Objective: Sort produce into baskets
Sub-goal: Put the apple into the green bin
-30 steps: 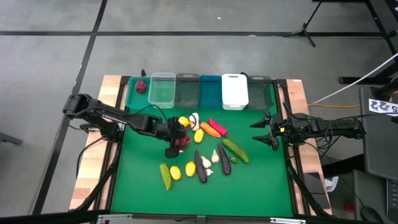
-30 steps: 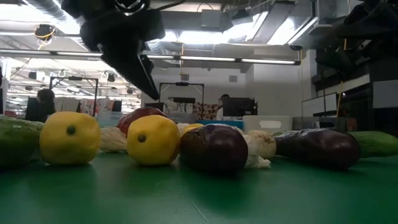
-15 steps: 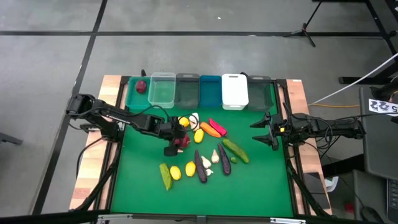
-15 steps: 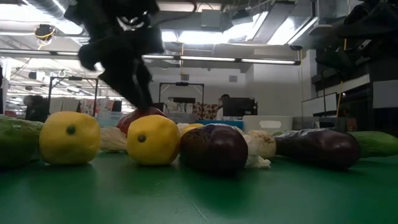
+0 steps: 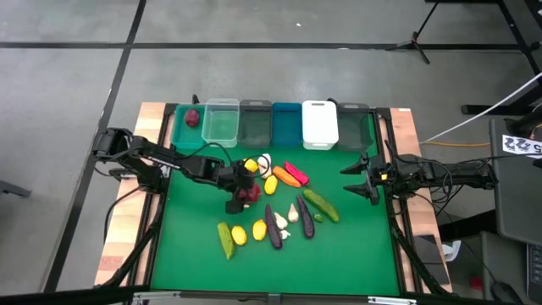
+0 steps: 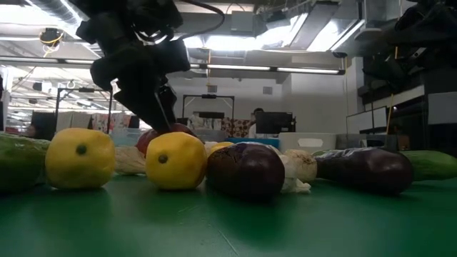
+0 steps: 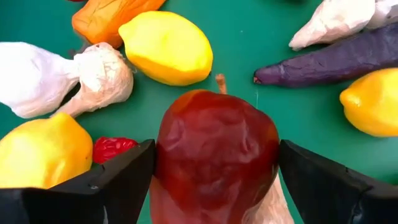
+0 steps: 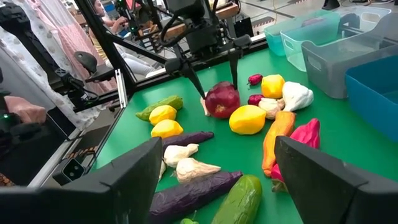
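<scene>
My left gripper [image 5: 246, 185] is open, pointing down over a dark red beet [image 7: 214, 149] that rests on the green mat among the produce. Its fingers stand on either side of the beet, as the right wrist view [image 8: 222, 99] also shows. Around it lie lemons [image 5: 270, 184], garlic [image 5: 264, 161], a carrot [image 5: 285, 176], a red pepper [image 5: 296, 172], eggplants [image 5: 273, 227] and cucumbers [image 5: 320, 203]. Six baskets stand in a row at the far edge. The teal-green one [image 5: 182, 131] holds another beet [image 5: 193, 117]. My right gripper [image 5: 356, 180] waits open at the mat's right edge. My left gripper's open fingers [image 7: 124, 177] stand close against the beet's two sides [image 7: 168, 155], coming from above. Whether they touch it, I cannot tell. The beet sits on the mat.
The clear [image 5: 220, 121], grey [image 5: 254, 123], blue [image 5: 286, 124], white [image 5: 320, 124] and dark green [image 5: 356, 127] baskets follow to the right. A lemon [image 6: 175, 160] and a small red pepper [image 7: 112, 148] crowd the beet. The mat's near left part is bare.
My left gripper has gone down onto the pile, so that its fingers now reach around the dark red beet. The produce has stayed where it was.
</scene>
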Motion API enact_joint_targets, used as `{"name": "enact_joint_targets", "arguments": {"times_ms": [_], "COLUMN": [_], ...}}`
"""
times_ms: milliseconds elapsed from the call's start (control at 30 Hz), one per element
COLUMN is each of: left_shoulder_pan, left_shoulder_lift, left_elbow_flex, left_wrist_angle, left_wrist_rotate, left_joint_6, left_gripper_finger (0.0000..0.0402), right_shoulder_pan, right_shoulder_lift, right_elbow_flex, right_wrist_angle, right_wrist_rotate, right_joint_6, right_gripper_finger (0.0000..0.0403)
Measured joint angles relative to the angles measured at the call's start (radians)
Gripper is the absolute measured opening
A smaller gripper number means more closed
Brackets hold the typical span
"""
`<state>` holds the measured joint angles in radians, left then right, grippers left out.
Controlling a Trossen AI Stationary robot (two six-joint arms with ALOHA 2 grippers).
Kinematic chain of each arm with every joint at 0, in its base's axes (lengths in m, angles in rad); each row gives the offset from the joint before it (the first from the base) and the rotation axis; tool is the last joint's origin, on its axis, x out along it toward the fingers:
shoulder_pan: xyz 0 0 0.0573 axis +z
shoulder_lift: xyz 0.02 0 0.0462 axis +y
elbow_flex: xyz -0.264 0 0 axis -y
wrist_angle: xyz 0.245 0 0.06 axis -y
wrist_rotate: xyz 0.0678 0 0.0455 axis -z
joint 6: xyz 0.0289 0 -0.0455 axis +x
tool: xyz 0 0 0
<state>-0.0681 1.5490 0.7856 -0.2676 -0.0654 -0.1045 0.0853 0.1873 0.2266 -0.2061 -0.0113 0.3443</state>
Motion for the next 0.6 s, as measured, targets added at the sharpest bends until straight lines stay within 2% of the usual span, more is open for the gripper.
{"name": "enact_joint_targets", "arguments": {"times_ms": [100,333,600], "left_shoulder_pan": [0.0,0.0,-0.003], "left_shoulder_lift": [0.001,0.001,-0.047], "left_elbow_flex": [0.0,0.0,-0.008], "left_wrist_angle": [-0.002,0.0,-0.012], "left_wrist_rotate": [0.001,0.005,0.006], "left_joint_6": [-0.02,-0.052,-0.077], "left_gripper_finger": [0.0322,0.0266,0.0261], "right_shoulder_pan": [0.0,0.0,0.0], "right_shoulder_lift": [0.0,0.0,0.0], "right_elbow_flex": [0.0,0.0,0.0], "right_wrist_angle": [0.001,0.001,0.002], "right_wrist_rotate": [0.0,0.0,0.0], "right_joint_6": [0.0,0.0,0.0], "right_gripper_finger": [0.031,0.031,0.031]}}
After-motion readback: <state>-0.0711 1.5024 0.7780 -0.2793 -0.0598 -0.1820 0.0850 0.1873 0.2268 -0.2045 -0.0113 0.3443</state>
